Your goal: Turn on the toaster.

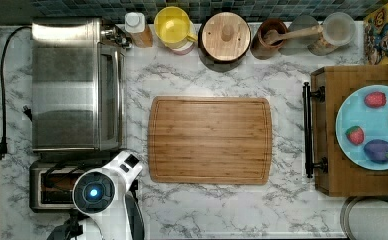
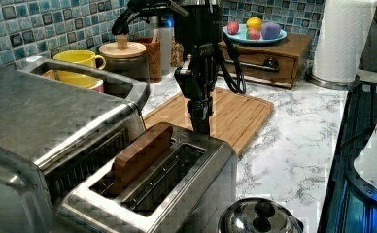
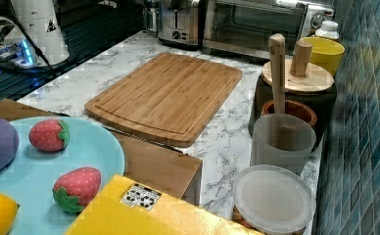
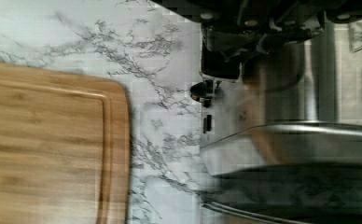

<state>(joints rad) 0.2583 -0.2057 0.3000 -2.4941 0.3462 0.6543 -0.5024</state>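
A white marble counter ran under a backsplash of blue-green tiles. In the middle of it lay a wooden cutting board, bare on top. At the top view's left stood a large steel toaster oven, and just below it in that view, close beside it, sat the toaster, a small brushed-steel box with two long slots. In the left view the toaster was in the foreground beside the oven, and a brown slice of bread stood up out of the slot nearer the oven.

The robot arm covered the toaster's end that faces the cutting board in the top view. In the left view the gripper hung straight down at that far end of the toaster, its tip level with the toaster's top edge. Its fingers were closed; whether it touched the lever could not be told.

Along the tiles stood a yellow mug, a dark canister with a wooden lid and a brown cup holding a wooden spoon. At the top view's right, a wooden drawer box carried a light blue plate with toy fruit on it.
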